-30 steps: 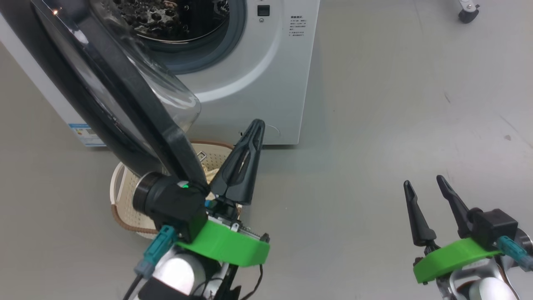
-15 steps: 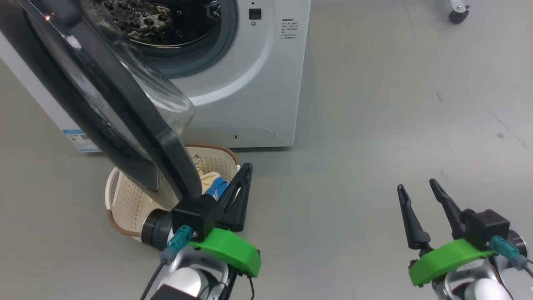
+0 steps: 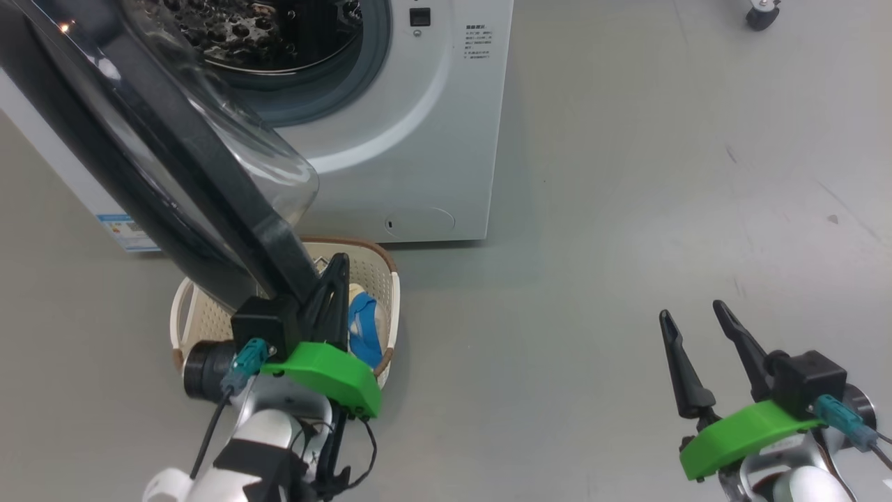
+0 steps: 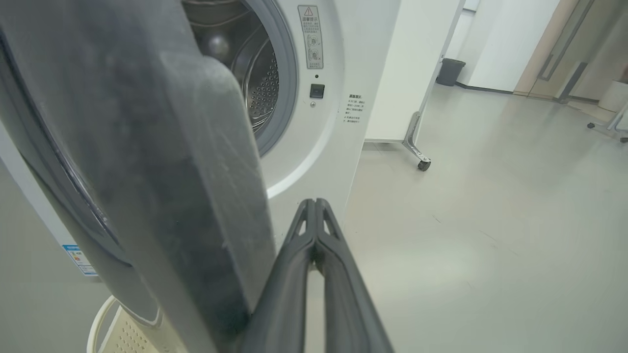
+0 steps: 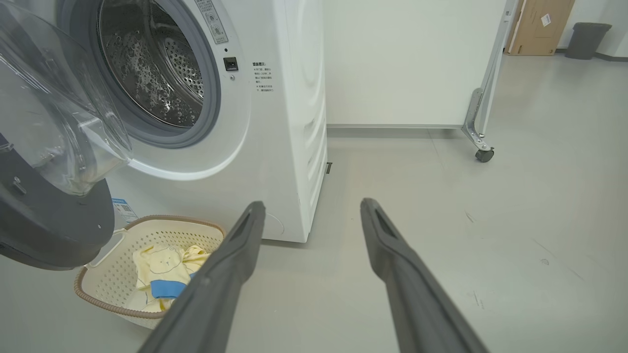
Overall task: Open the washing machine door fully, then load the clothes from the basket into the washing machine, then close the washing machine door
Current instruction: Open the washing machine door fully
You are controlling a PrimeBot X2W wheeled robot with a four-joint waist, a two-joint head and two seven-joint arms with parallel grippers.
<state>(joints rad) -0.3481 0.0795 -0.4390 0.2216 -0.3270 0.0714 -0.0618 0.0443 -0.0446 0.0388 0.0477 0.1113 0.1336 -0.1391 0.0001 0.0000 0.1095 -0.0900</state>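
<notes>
Head view, lower left: left gripper [image 3: 339, 268], fingers pressed together and empty, beside the door [image 3: 209, 174] edge above the basket [image 3: 394, 300]. Lower right: right gripper [image 3: 691, 311] spread wide, empty. Left wrist view: door looms at left. Right wrist view, lower left: clothes [image 5: 162, 269] in the basket look soft and light; pinch a bunched fold.

Warning-triangle sticker [image 4: 310, 37] on washing machine [image 4: 314, 162] front — small print [image 4: 352, 109] & blue label [image 4: 78, 255] too tiny, no legible txt

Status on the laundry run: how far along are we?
Done: the washing machine door is unlatched and swung well out, with the steel drum exposed. In hand: the shut left gripper sits close beside the door's rim, probably to push it wider. Left: the clothes lie untouched in the basket and the right gripper waits open. Loading and closing the door remain.
</notes>
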